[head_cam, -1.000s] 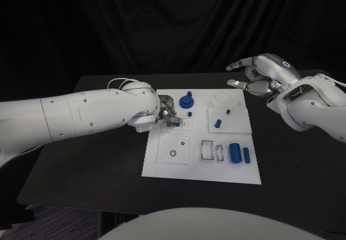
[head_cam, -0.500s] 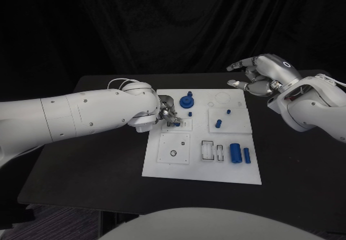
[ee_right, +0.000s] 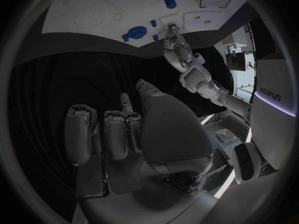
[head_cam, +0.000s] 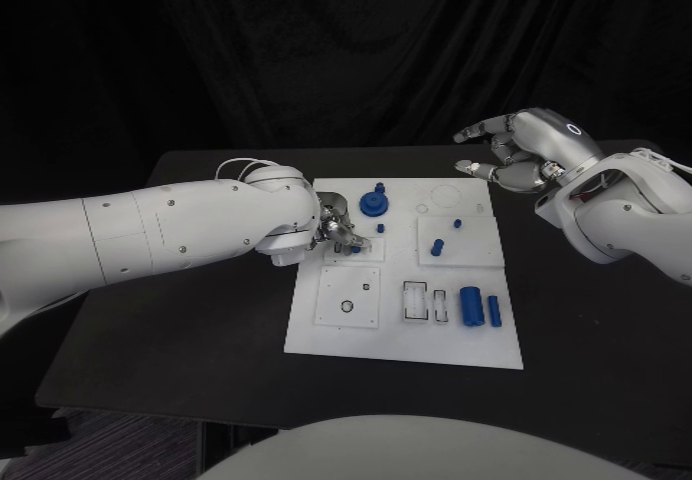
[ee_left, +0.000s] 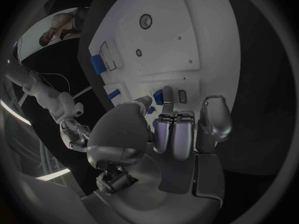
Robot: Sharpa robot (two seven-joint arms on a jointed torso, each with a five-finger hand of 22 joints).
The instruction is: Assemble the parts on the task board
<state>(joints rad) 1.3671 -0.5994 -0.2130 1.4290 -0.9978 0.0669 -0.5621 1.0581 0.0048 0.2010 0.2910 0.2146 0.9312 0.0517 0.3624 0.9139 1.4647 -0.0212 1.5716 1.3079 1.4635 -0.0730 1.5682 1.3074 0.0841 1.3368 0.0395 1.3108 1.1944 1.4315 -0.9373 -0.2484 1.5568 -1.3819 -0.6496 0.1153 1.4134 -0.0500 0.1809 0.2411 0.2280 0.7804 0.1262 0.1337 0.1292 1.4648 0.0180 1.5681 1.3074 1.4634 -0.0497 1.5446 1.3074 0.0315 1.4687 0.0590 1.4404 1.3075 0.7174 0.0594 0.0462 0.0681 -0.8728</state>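
The board [head_cam: 404,340] lies mid-table, with bare black table [head_cam: 188,330] at 9 o'clock and a narrower strip at 3. It is a white plate bearing blue parts: a round knob [head_cam: 374,206] at 12 o'clock, two cylinders [head_cam: 470,305] at 4, small pegs [head_cam: 436,245] near centre. The left hand [head_cam: 335,232] hovers over the board's 10 o'clock edge, fingertips seemingly pinching a small blue part [ee_left: 159,97], though the arm hides the contact. The right hand [head_cam: 516,150] hovers off the 1 o'clock corner, fingers loosely curled, holding nothing.
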